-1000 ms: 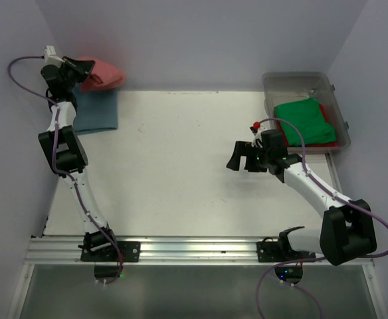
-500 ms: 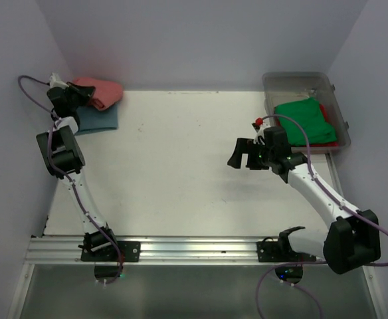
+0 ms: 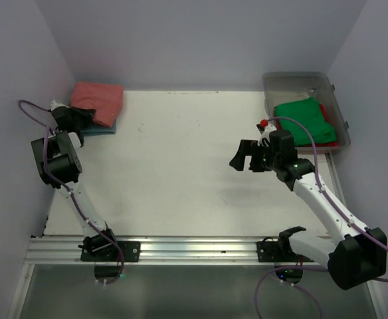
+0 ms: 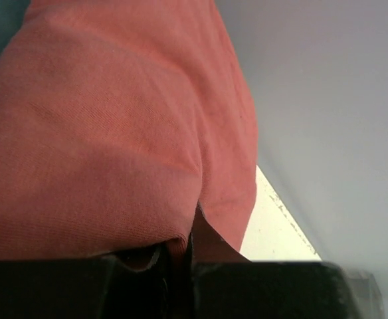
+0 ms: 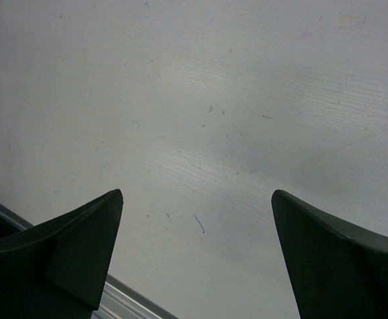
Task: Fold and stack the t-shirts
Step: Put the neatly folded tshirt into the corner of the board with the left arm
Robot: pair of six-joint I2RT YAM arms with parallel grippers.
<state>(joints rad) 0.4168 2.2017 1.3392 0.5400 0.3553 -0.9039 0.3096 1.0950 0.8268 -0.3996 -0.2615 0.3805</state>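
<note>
**A:** Left claw is clamped on the salmon shirt, up at 10 o'clock on top of the teal shirt. Tips?

**B:** I'd square the edges before letting go. Right claw hangs wide apart, idle.

Soft, even overhead light fills the top view. The white table is bright without glare, with one faint blurred shadow right of centre. In the left wrist view the salmon-red t-shirt is close and slightly soft, and the left gripper is almost black along the bottom edge. The right wrist view is pale grey, and the right gripper shows dark, soft-edged fingers in the lower corners.
</note>
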